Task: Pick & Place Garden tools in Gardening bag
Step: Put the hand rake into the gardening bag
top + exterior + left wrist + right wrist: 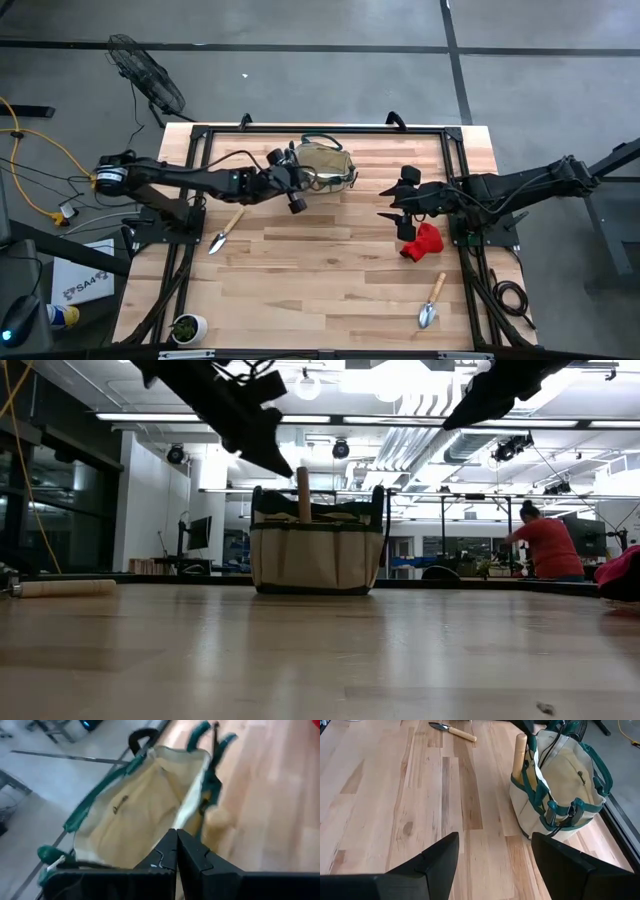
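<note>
The left gripper (296, 203) hangs just beside the gardening bag (325, 165), on the side toward the table's middle, and its fingers (192, 855) are pressed together with nothing between them. From the left wrist view the bag's mouth gapes right ahead of those closed tips. The right gripper (388, 215) waits over the right half of the table, fingers (437, 857) spread wide and empty, just to one side of the red glove (424, 240).

Judging by that pose, the red glove looks like the next thing to go. To take it cleanly the right arm should move over it, then drop straight down, pinch a thick fold and not a thin edge, and lift high enough to clear the bag's green rim before letting go over the open centre. The glove is soft and may sag or drape over the rim, so a release well inside the mouth is the safer choice. The left arm would do well to back off from the bag first, since both arms would crowd the same spot.

The bag stands upright near the far edge of the table. A wooden handle (520, 750) pokes up out of it on one side, so at least one tool is already stowed; I can't make out what else lies deeper inside. Outside it, one trowel (226, 230) lies near the left arm and another trowel (431, 303) lies near the front right, both well apart from the bag.
</note>
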`<action>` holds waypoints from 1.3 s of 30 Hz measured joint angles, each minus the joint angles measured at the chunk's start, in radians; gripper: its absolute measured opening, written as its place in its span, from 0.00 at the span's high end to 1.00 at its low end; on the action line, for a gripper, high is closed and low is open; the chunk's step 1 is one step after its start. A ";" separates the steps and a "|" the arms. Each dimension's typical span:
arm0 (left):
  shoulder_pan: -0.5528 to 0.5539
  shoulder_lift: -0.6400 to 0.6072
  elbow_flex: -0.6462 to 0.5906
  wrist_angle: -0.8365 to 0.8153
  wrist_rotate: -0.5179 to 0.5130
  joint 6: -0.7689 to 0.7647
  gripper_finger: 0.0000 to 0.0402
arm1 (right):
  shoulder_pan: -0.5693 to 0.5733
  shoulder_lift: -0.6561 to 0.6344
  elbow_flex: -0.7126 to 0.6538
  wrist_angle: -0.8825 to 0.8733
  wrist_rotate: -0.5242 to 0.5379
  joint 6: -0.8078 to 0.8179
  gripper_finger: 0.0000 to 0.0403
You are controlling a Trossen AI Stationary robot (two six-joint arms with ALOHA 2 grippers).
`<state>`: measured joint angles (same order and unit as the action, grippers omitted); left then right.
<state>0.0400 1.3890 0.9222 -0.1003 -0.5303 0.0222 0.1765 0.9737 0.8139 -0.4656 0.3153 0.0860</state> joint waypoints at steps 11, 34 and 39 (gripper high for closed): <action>-0.008 0.028 0.001 0.004 0.218 0.007 1.00 | 0.000 0.000 0.000 0.018 0.000 0.001 0.40; 0.020 0.075 0.000 0.101 0.090 -0.025 1.00 | -0.001 0.000 0.000 0.006 0.006 0.015 0.40; 0.020 0.115 0.000 0.105 0.096 -0.027 1.00 | -0.001 0.000 0.000 0.006 0.008 0.015 0.40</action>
<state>0.0597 1.5041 0.9226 0.0049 -0.4341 -0.0044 0.1757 0.9741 0.8139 -0.4597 0.3237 0.1009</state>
